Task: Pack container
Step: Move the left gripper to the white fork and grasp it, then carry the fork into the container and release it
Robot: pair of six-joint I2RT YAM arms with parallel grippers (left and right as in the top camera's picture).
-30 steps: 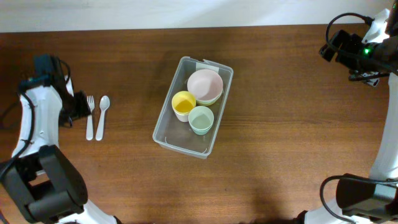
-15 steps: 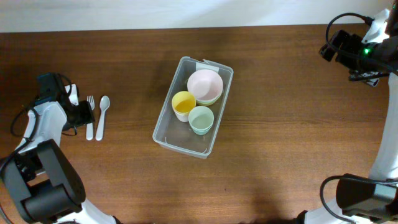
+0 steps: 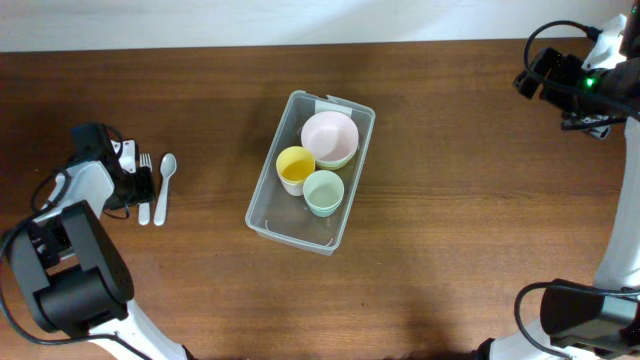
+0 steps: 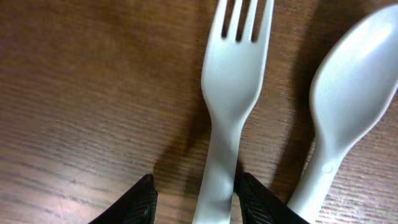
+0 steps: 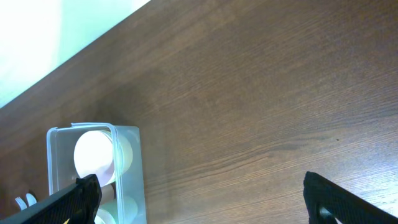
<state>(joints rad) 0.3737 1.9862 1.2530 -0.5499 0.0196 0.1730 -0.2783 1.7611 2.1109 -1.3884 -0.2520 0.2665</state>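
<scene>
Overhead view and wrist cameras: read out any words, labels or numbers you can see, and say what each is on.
Nothing here can be read.
The container has a small white label at one end: too small to read.
The fork and spoon: no markings visible.

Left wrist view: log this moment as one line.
phase: pre-grasp | left fingers open, astride fork handle | spoon beside | right fingers open, empty | container holds bowl, yellow cup, green cup
</scene>
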